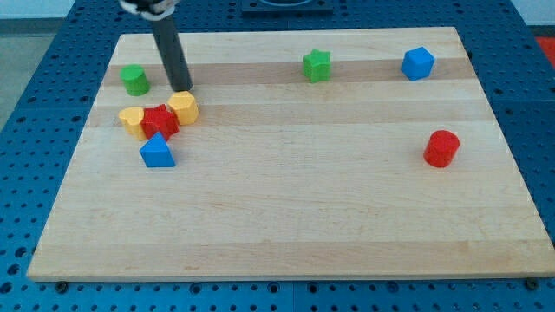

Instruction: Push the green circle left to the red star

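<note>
The green circle (134, 80) stands near the board's top left. The red star (160, 120) lies below and right of it, wedged between a yellow heart (132, 120) on its left and a yellow hexagon (184, 107) on its right. My tip (181, 89) is the lower end of the dark rod, just above the yellow hexagon and to the right of the green circle, a short gap away from it.
A blue triangle (157, 151) lies just below the red star. A green star (317, 66) and a blue block (417, 63) sit along the top. A red cylinder (441, 148) stands at the right. The wooden board (286, 217) rests on a blue perforated table.
</note>
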Controlling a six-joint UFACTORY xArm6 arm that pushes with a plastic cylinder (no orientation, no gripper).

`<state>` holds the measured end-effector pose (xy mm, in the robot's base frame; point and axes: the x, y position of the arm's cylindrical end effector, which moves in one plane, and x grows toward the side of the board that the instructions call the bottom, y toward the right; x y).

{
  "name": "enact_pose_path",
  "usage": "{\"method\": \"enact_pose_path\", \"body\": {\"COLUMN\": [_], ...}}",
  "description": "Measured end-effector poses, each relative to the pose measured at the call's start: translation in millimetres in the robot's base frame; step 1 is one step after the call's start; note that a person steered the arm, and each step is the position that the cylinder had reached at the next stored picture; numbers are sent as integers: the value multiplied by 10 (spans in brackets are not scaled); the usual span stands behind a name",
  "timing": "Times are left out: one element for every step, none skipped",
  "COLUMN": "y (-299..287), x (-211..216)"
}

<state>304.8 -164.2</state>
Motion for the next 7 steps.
{"method": "enact_pose_path", "body": {"y": [11,-320,-696,-1399,-1402,-1403,-1403], "x": [-435,-945,-1120,-753,-707,-336,-219]}}
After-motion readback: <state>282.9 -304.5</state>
